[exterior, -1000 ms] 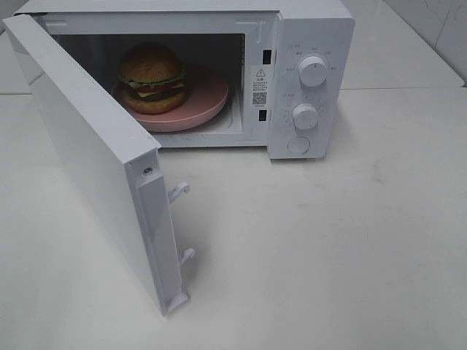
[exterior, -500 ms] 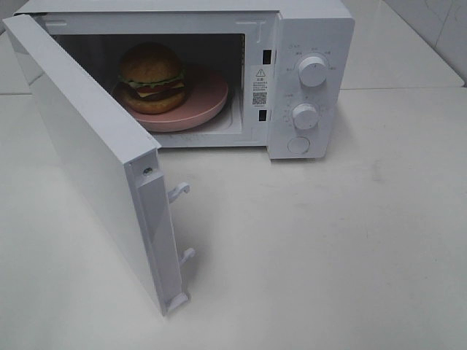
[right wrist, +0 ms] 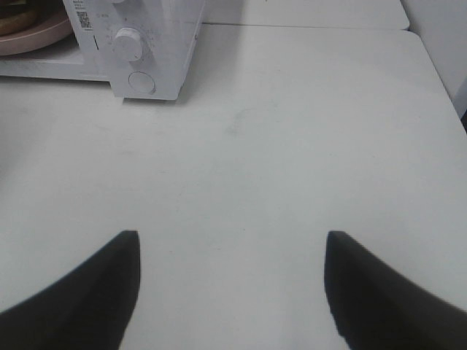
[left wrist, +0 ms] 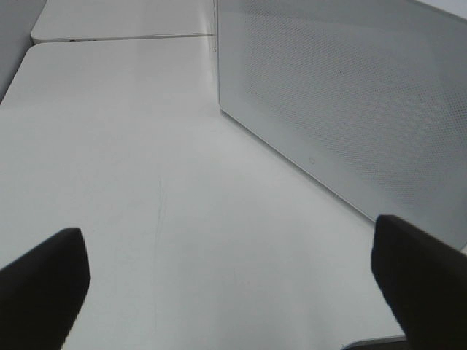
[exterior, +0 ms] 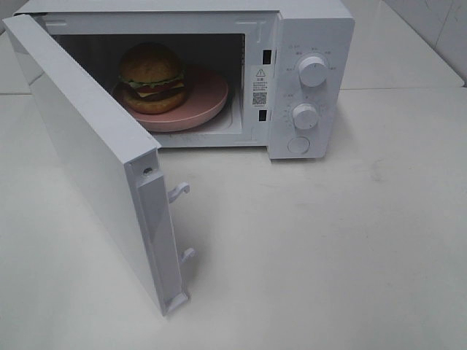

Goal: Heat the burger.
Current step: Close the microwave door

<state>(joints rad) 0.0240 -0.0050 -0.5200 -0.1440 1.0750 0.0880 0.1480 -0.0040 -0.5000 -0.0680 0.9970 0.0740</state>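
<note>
The burger (exterior: 152, 77) with its brown bun, lettuce and cheese sits on a round pink plate (exterior: 208, 98) inside the white microwave (exterior: 310, 44). The microwave door (exterior: 87, 160) hangs wide open toward the front left. Neither arm appears in the high view. In the left wrist view my left gripper (left wrist: 233, 281) is open over bare table, with the perforated door panel (left wrist: 350, 95) beside it. My right gripper (right wrist: 232, 281) is open and empty over the table, well in front of the microwave's control panel (right wrist: 135, 44).
Two round knobs (exterior: 312, 71) and a door button (exterior: 298, 145) sit on the microwave's right panel. Latch hooks (exterior: 179, 192) stick out from the door's free edge. White table (exterior: 328, 240) spreads in front and to the right. A table seam (left wrist: 124, 38) runs behind the door.
</note>
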